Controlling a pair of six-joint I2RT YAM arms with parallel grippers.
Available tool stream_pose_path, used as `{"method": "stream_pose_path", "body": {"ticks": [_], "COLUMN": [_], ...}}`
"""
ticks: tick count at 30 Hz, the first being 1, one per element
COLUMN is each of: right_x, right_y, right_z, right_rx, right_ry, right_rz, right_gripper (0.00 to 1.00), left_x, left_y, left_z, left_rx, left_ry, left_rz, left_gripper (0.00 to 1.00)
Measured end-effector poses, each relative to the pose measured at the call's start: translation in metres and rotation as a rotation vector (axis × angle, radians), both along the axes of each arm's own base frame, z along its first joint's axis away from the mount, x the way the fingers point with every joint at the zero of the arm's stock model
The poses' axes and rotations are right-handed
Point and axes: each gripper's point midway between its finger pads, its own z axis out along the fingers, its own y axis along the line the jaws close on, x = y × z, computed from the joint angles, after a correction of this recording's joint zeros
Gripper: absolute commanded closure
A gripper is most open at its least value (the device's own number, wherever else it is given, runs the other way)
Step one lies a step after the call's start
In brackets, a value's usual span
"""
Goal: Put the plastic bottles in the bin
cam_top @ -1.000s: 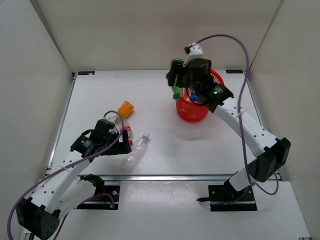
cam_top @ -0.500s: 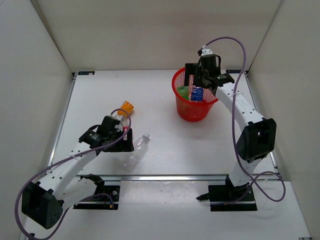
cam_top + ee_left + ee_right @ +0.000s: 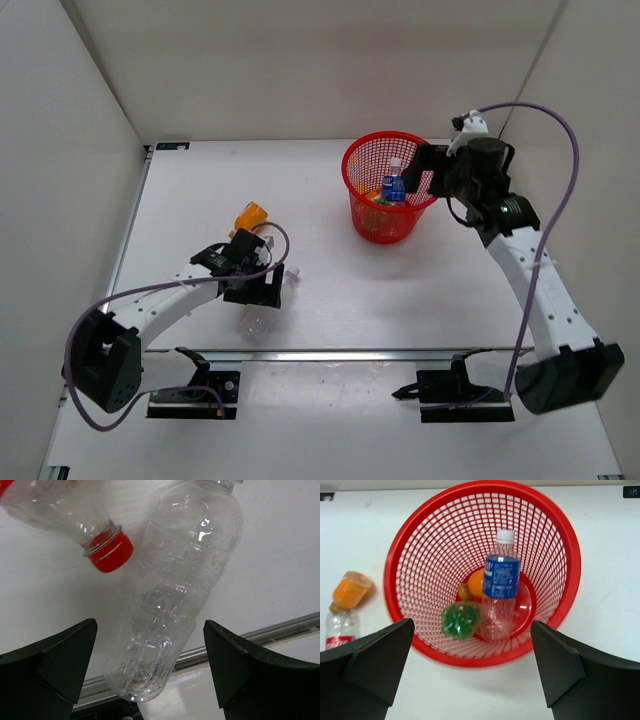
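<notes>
The red mesh bin [image 3: 352, 185] [image 3: 395, 555] stands at the back right. Inside it are a blue-labelled clear bottle [image 3: 501, 577] [image 3: 393, 188], a green bottle [image 3: 460, 620] and an orange bottle [image 3: 477, 582]. My right gripper [image 3: 472, 625] [image 3: 428, 170] hangs open and empty just right of the bin's rim. On the table lie an orange bottle [image 3: 248, 216] [image 3: 350, 587], a red-labelled clear bottle [image 3: 340, 630] with a red cap [image 3: 112, 552], and a plain clear bottle [image 3: 175, 595] [image 3: 262, 312]. My left gripper [image 3: 150, 625] [image 3: 255, 285] is open, its fingers either side of the plain bottle's base.
The metal rail [image 3: 280, 630] [image 3: 380, 353] along the table's near edge runs just past the plain bottle's base. White walls enclose the table on the left, back and right. The red-capped bottle's neck lies close against the plain bottle's side.
My right gripper opened, dropped the green bottle into the bin and drew back to the bin's right. My left gripper moved down, over the plain clear bottle.
</notes>
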Motion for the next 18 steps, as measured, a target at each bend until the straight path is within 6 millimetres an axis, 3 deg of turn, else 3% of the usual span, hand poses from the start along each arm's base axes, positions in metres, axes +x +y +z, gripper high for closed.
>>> {"method": "stream_pose_path", "body": {"ticks": [5, 8, 9, 13, 18], "right_x": [-0.042, -0.054, -0.057, -0.070, -0.091], "right_y": [-0.006, -0.013, -0.017, -0.049, -0.097], "right_z": [0.005, -0.007, -0.012, -0.035, -0.067], "right_rx": [0.030, 0.035, 0.036, 0.055, 0.079], "right_ry": [-0.040, -0.022, -0.013, 0.030, 0.086], "right_rz": [0.018, 0.002, -0.008, -0.095, -0.262], "right_gripper": [0.01, 0.01, 0.01, 0.01, 0.01], "left_x": [-0.001, -0.008, -0.011, -0.013, -0.006], "left_y": [-0.012, -0.020, -0.024, -0.045, -0.063], "left_z": [-0.016, -0.025, -0.027, -0.018, 0.007], "left_rx": [0.031, 0.046, 0.048, 0.023, -0.036], "left_ry": [0.040, 0.069, 0.077, 0.061, 0.032], "left_rz": [-0.053, -0.091, -0.107, -0.159, -0.174], "left_gripper": [0.02, 0.29, 0.34, 0.58, 0.62]}}
